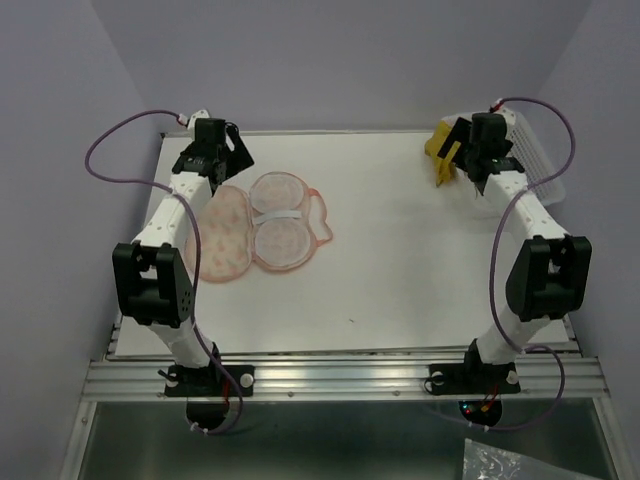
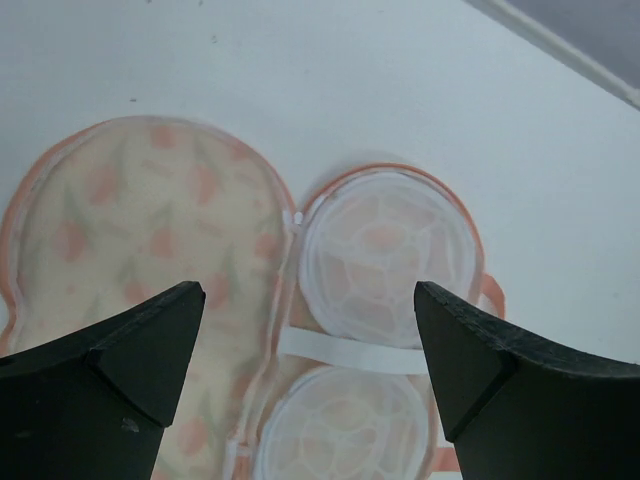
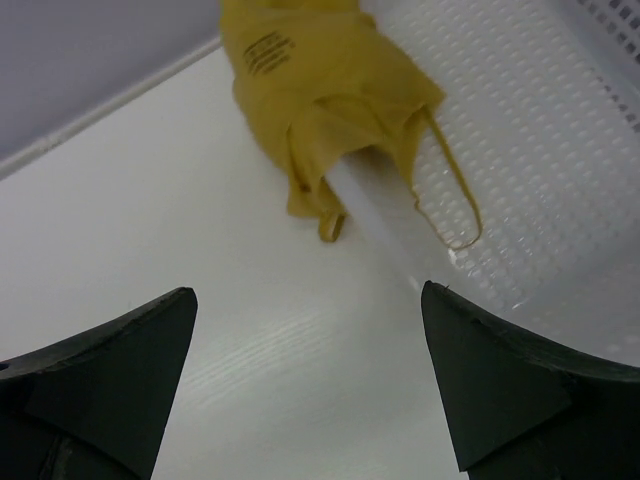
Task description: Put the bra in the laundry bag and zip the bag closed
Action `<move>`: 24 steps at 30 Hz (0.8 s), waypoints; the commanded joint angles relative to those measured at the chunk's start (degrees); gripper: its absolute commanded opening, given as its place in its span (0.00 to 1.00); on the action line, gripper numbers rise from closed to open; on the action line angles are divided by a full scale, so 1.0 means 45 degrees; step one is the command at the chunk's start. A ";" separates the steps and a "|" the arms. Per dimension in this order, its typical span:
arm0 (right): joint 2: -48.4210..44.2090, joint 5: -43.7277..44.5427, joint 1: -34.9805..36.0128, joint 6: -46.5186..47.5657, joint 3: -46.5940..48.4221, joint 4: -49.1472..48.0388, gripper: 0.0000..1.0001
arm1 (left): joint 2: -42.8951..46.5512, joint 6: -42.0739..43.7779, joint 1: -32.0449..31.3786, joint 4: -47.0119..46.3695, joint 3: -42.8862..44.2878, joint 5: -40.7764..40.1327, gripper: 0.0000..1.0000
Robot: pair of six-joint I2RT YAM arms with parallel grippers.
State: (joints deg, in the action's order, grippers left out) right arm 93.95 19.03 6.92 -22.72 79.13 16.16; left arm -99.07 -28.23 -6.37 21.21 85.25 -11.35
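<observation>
The laundry bag (image 1: 258,232) lies open flat on the left of the table, its patterned peach half (image 2: 140,230) beside the half with two white mesh cups (image 2: 385,245) and a white strap. My left gripper (image 1: 225,168) hovers over the bag's far end, open and empty, and shows above the bag in the left wrist view (image 2: 310,370). The mustard-yellow bra (image 1: 440,150) hangs over the rim of the white basket at the far right, with a thin strap trailing inside (image 3: 320,90). My right gripper (image 1: 468,165) is open and empty just short of the bra (image 3: 310,380).
The white plastic lattice basket (image 1: 535,160) stands at the far right corner; its rim and floor show in the right wrist view (image 3: 540,150). The table's back edge (image 1: 340,131) meets the purple wall. The bag's pink loop (image 1: 322,215) lies on its right side.
</observation>
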 commanded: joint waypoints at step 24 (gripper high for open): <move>0.8692 -0.3193 -0.3647 -0.6824 0.7964 -0.0076 1.00 | 0.2718 0.1683 -0.2119 -0.2820 -0.2383 0.2348 0.99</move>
State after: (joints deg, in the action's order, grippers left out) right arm 131.68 5.48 -9.50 -46.00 113.54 17.45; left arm -87.02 -21.87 -15.68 9.32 71.72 -0.60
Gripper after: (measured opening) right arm 0.995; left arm 0.989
